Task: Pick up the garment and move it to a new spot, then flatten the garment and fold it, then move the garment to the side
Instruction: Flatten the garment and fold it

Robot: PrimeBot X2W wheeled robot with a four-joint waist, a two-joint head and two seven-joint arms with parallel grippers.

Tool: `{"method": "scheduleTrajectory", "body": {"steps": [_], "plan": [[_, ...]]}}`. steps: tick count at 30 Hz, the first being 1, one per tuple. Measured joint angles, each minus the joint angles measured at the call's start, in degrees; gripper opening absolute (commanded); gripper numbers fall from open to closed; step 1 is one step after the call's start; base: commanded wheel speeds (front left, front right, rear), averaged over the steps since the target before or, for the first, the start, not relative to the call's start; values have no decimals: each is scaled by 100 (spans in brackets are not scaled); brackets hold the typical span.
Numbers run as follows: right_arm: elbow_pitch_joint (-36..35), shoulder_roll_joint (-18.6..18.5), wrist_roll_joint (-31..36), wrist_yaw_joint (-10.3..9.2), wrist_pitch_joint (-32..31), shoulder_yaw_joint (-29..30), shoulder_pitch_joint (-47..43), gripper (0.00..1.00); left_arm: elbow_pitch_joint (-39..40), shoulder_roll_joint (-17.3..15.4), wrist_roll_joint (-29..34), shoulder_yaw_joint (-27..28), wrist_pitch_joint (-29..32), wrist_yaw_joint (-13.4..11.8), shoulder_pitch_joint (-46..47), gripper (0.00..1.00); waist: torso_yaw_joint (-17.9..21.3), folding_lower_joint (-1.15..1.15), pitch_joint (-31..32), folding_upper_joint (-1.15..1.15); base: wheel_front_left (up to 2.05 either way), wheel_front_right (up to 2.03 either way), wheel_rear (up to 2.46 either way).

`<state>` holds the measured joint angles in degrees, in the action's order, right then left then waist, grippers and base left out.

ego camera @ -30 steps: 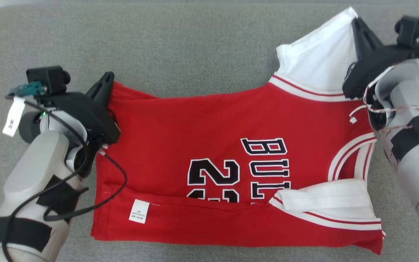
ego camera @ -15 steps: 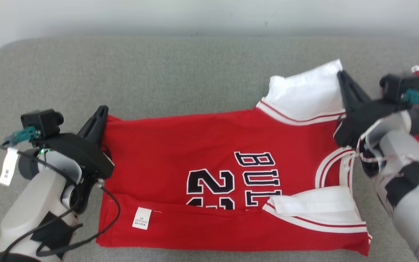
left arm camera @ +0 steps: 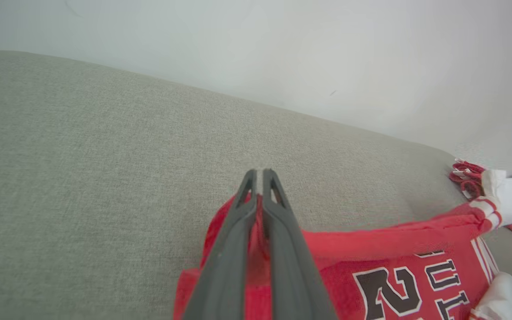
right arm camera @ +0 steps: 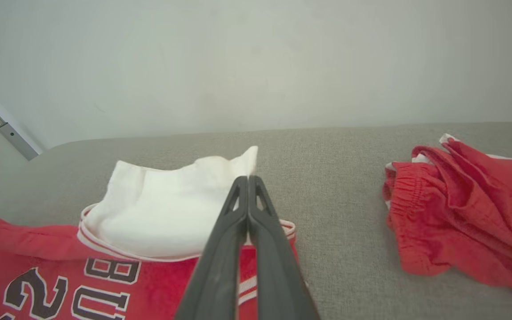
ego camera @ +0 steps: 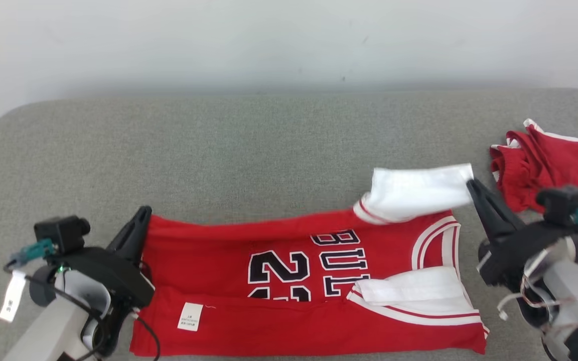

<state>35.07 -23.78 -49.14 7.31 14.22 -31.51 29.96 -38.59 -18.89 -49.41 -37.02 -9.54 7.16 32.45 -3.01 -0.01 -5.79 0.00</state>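
The garment [ego camera: 279, 240], a red jersey with black numbers and white sleeves, lies partly folded on the grey cushion. My left gripper [ego camera: 143, 209] is shut on its far left corner, and red cloth shows between the fingers [left arm camera: 238, 231] in the left wrist view. My right gripper [ego camera: 471, 183] is shut on the corner of the far white sleeve [ego camera: 414, 193], which hangs raised beyond the lettering. In the right wrist view the right gripper [right arm camera: 248, 178] pinches the white sleeve [right arm camera: 162, 209] at its edge. A near strip of the garment is folded over, with a white label [ego camera: 190, 317] facing up.
Crumpled red shorts [ego camera: 550, 160] lie on the cushion [ego camera: 249, 150] just right of my right gripper, also in the right wrist view [right arm camera: 460, 222]. A pale wall [ego camera: 289, 40] rises behind the cushion. Bare grey cushion stretches beyond the garment.
The head camera has tilted up, bringing the wall and the red shorts into view. Both grippers still hold the garment's far edge, which now sits closer to the near edge, the sleeve beyond the lettering.
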Motion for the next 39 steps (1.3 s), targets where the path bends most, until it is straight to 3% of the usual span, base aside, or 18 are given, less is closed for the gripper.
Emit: {"method": "scheduleTrajectory", "body": {"steps": [15, 30, 32, 34, 35, 36, 37, 38, 39], "plan": [[-1002, -731, -614, 0, -196, -1000, -913, 0, 241, -51, -42, -264, -33, 0, -542, 0, -12, 1, 62, 0, 0, 0, 0], [-712, -960, -631, 0, -894, -1537, -955, 0, -1, 110, 99, -388, 46, -211, -651, 0, -63, 1, 122, 0, 0, 0, 0], [-669, -956, -635, 0, -922, -1546, -948, 5, -88, 149, 71, -371, 47, -212, -660, 0, -62, 1, 142, 0, 0, 0, 0], [-598, -934, -700, 0, -927, -1540, -940, 45, -159, 201, 69, -366, 51, -238, -691, 0, -58, 2, 171, 0, 0, 0, 0], [-575, -922, -726, 0, -945, -1544, -938, 98, -181, 222, 69, -361, 51, -266, -723, 0, -54, 1, 186, 0, 0, 0, 0], [-567, -910, -742, 0, -944, -1539, -938, 100, -212, 236, 69, -365, 51, -267, -755, 49, -50, 1, 201, 0, 0, 0, 0], [-564, -893, -800, 0, -944, -1525, -938, 100, -247, 250, 58, -360, 48, -272, -766, 49, -46, 1, 217, 0, 0, 0, 0], [-571, -882, -851, 0, -943, -1516, -938, 100, -266, 253, 56, -353, 40, -310, -766, 100, -42, 1, 231, 0, 0, 0, 0], [-584, -877, -892, 0, -942, -1513, -938, 100, -282, 250, 57, -345, 22, -319, -766, 100, -38, 1, 245, 0, 0, 0, 0]]}}
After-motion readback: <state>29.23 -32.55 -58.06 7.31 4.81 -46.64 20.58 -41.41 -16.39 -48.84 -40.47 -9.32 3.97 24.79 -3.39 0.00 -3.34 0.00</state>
